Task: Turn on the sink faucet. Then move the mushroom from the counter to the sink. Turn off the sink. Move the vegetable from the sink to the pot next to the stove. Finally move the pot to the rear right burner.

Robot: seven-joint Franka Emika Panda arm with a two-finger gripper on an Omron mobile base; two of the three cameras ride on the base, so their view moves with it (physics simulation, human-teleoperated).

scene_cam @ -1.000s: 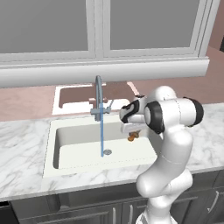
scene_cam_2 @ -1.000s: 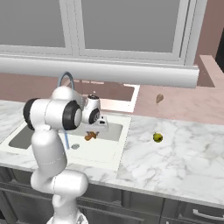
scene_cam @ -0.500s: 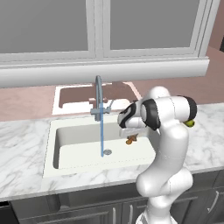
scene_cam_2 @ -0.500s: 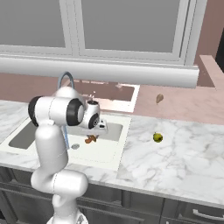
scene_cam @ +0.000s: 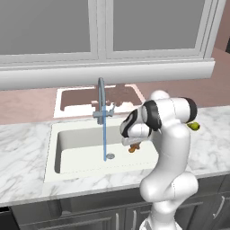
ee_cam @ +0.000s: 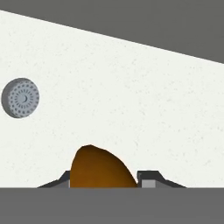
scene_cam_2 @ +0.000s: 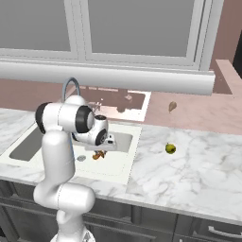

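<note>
Left base view: faucet [scene_cam: 102, 104] running a blue stream into the sink [scene_cam: 81, 148], gripper [scene_cam: 133, 146] over the basin's right part, clamped on the brown mushroom [scene_cam: 134, 148]. Right base view: mushroom [scene_cam_2: 98, 155] above the basin, a green item [scene_cam_2: 170, 149] on the counter [scene_cam_2: 198, 170]. Hand view: mushroom [ee_cam: 99, 168] between the fingertips [ee_cam: 148, 178], drain [ee_cam: 20, 97] to the left.

Sink basin [scene_cam: 76, 148] lay open on the left side; bare white floor around the drain [ee_cam: 20, 97]. Faucet [scene_cam: 101, 96] rose at the back rim, mid-basin, its water stream [scene_cam: 104, 139] falling straight to the drain and splitting the basin. Gripper [scene_cam: 133, 144] with the mushroom [ee_cam: 101, 168] occupied the basin's right part, above the floor. Right of the sink, the marble counter [scene_cam_2: 198, 170] was broad and free apart from a small green fruit [scene_cam_2: 170, 149].
</note>
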